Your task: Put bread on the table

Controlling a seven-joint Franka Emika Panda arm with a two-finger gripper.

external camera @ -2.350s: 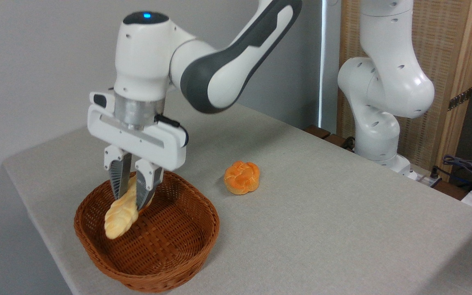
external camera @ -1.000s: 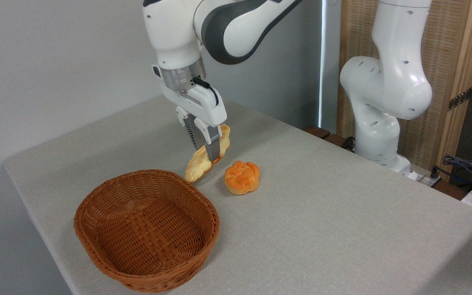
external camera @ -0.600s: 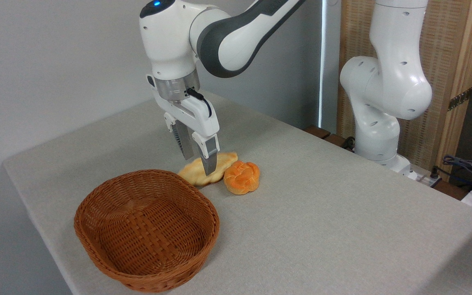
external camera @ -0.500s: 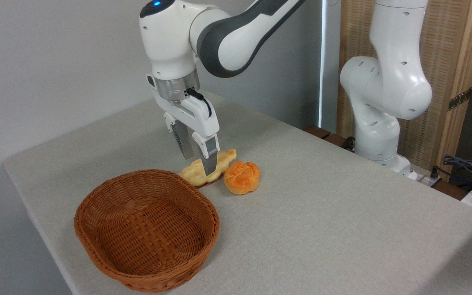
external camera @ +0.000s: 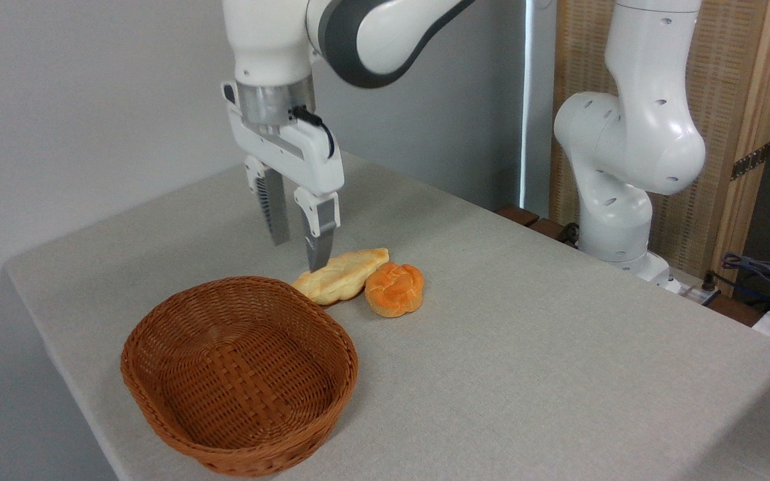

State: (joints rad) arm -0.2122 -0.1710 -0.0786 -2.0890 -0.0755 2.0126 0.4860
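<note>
Brown woven wicker basket [external camera: 238, 374], near left: nothing inside. Pale golden braided loaf [external camera: 339, 275] flat on grey-beige fabric-covered table [external camera: 525, 347], touching round orange knotted bun [external camera: 394, 288]. Two-finger gripper [external camera: 299, 248] above, fingers apart, holding nothing.

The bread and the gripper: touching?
Cannot tell. In the camera view the open gripper has one fingertip overlapping the top edge of the bread, which lies flat on the table; no gap or contact shows plainly.

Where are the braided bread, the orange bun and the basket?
bread [external camera: 340, 275], fixed camera, middle of its braided top.
orange bun [external camera: 394, 288], fixed camera, centre of its knotted top.
basket [external camera: 348, 347], fixed camera, right rim.
</note>
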